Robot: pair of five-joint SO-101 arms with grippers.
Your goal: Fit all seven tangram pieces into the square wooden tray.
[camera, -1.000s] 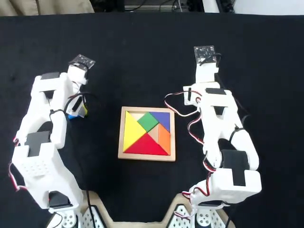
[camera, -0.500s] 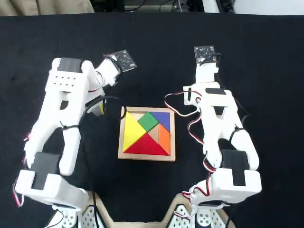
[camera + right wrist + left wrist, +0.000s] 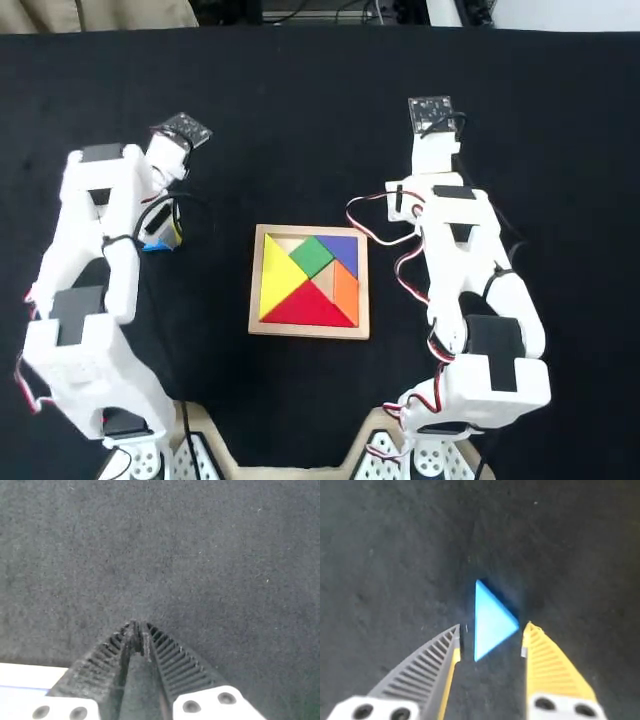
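Left gripper [image 3: 492,626] open narrowly, fingers [image 3: 545,655] either side of blue triangle [image 3: 490,617] toward left edge of table [image 3: 300,120]; right gripper [image 3: 136,630] closed, empty; tray [image 3: 258,300] mid-table, coloured pieces [image 3: 300,305] inside.

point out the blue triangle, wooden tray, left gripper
blue triangle [image 3: 490,620], left wrist view, its middle
wooden tray [image 3: 308,332], high view, bare rim
left gripper [image 3: 493,626], left wrist view, midway between fingertips
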